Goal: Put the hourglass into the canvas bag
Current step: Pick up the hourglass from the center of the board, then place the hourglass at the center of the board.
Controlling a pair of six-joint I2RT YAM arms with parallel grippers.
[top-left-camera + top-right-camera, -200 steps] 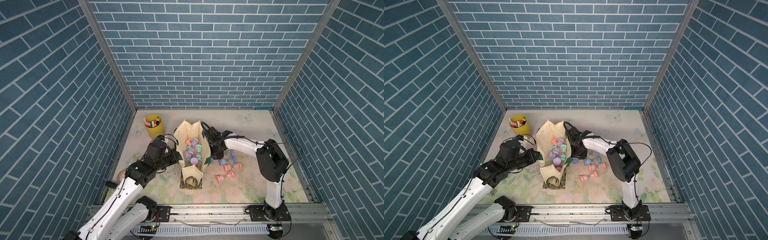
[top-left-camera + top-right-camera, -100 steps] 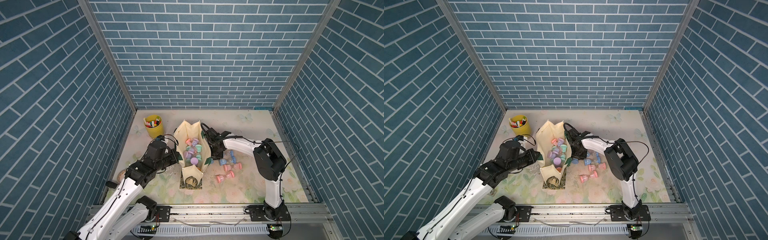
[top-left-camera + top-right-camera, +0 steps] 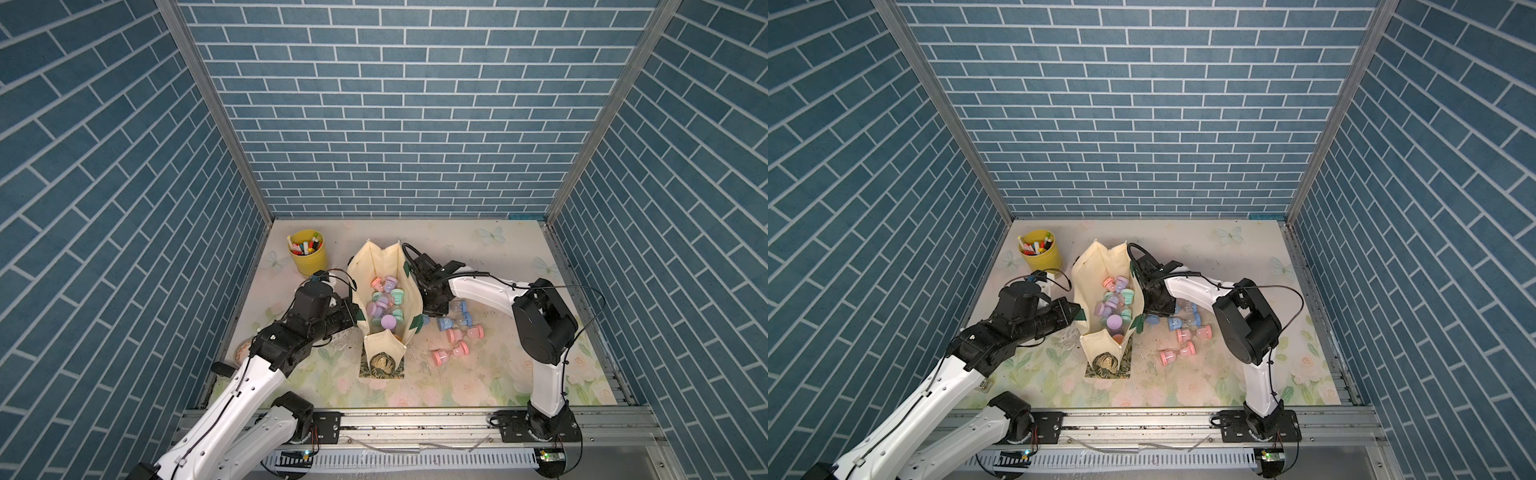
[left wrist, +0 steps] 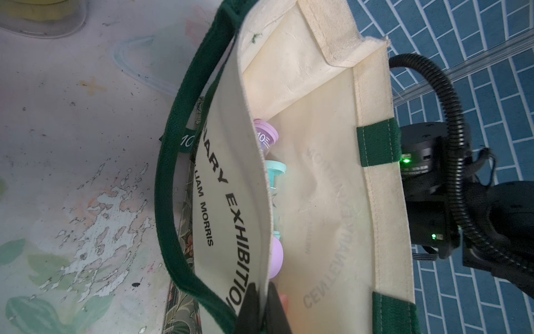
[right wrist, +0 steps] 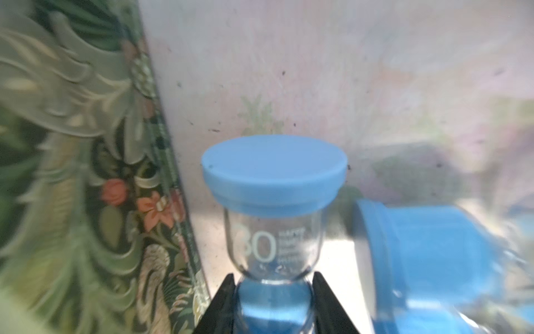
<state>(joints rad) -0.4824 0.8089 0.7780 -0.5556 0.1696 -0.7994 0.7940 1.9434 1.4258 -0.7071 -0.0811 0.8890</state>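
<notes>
My right gripper [image 5: 273, 286] is pinching a blue hourglass [image 5: 274, 176] at its thin middle. The glass has a 30 on it. The blue hourglass is low down, just beside the canvas bag [image 3: 409, 291], outside it, near the bag's green flowery cloth. I cannot tell if it touches the table [image 3: 478, 386]. A second blue one [image 5: 419, 245] lies on its side close by. My left gripper [image 4: 261, 289] is pinched on the canvas bag's top edge. The bag is open. Small colored hourglasses [image 3: 386, 299] lie inside.
</notes>
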